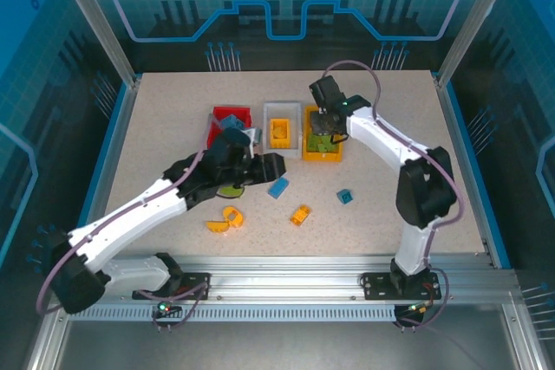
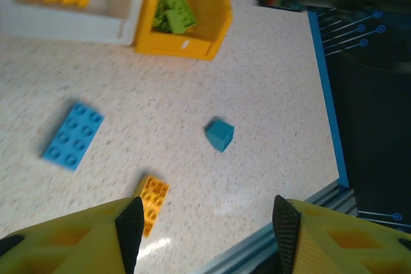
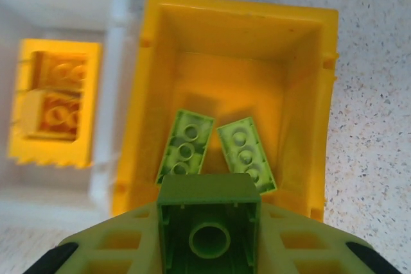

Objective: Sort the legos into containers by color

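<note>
Right gripper [image 3: 209, 248] clamps a green brick [image 3: 209, 206] over the yellow bin [image 3: 237, 6]; left gripper [image 2: 205, 226] hangs with jaws apart, empty.
The held brick sits above the bin's near end, and two green bricks [image 3: 186, 142] lie side by side inside. Just left of it, the white bin [image 3: 119, 62] holds orange bricks [image 3: 54, 104]; the red bin [image 1: 231, 116] stands farther left. Loose on the table [image 1: 390, 162], nearer than the bins: a blue brick [image 2: 72, 135], a teal cube [image 2: 220, 134], an orange brick [image 2: 153, 200].
</note>
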